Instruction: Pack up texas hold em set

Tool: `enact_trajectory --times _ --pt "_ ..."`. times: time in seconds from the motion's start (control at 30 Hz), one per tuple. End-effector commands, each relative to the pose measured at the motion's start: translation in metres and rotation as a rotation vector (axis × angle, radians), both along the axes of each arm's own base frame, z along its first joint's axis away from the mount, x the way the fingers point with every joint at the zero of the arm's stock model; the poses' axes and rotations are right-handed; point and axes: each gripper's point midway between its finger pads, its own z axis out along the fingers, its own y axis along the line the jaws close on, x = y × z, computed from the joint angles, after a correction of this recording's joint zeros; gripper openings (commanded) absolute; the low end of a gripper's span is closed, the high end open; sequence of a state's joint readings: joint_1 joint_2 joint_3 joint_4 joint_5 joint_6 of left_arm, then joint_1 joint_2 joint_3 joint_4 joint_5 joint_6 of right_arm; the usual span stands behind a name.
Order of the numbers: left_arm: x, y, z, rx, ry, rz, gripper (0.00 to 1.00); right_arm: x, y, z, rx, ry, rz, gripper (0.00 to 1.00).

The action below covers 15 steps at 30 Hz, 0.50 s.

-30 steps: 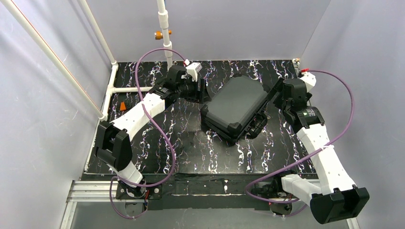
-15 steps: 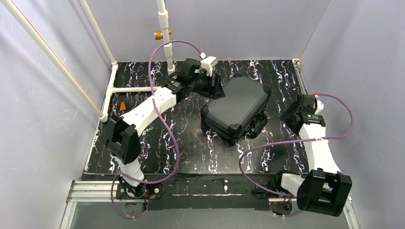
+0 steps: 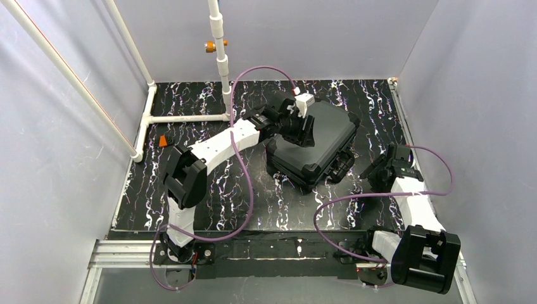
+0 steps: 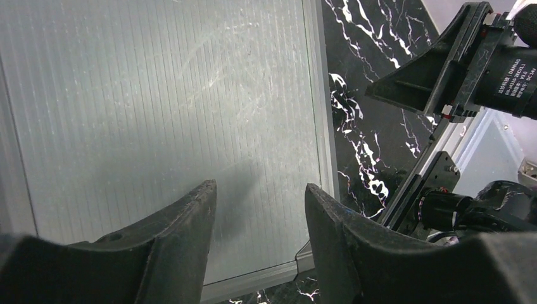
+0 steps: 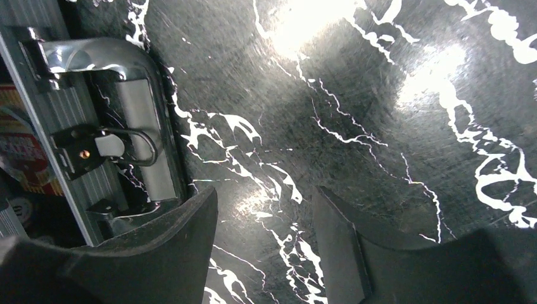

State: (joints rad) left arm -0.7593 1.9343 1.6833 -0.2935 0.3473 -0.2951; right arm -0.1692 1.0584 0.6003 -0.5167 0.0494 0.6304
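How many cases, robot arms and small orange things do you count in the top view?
Black case: 1
Robot arms: 2 (left arm, right arm)
Small orange things: 2 (orange piece, orange clip)
Total: 5

Black hard case (image 3: 326, 136) lying askew on marbled table (image 3: 209, 190), lid lowered but ajar, red-yellow card box (image 5: 22, 152) glimpsed inside.

The left arm (image 3: 215, 142) and right arm (image 3: 415, 202) wore white shells with black joints, each trailing a purple cable (image 3: 244, 183). The fingers (image 4: 183, 247) were matte black and curved; a black motor housing (image 4: 506, 69) behind them bore white lettering.
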Motion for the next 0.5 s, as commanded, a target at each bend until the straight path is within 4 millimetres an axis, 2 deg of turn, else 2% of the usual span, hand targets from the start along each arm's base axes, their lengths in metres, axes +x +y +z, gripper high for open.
enact_trajectory --times 0.0,0.23,0.47 --pt "-0.006 -0.005 0.01 0.014 -0.042 -0.011 0.5 0.008 0.006 -0.003 0.03 -0.055 0.013 0.63" --pt "-0.013 -0.006 -0.008 0.051 -0.027 -0.015 0.36 0.015 0.019 -0.011 0.088 -0.084 0.084 0.48" --pt "-0.023 -0.01 -0.027 0.074 0.0 -0.028 0.22 0.024 0.02 -0.015 0.088 -0.112 0.114 0.39"
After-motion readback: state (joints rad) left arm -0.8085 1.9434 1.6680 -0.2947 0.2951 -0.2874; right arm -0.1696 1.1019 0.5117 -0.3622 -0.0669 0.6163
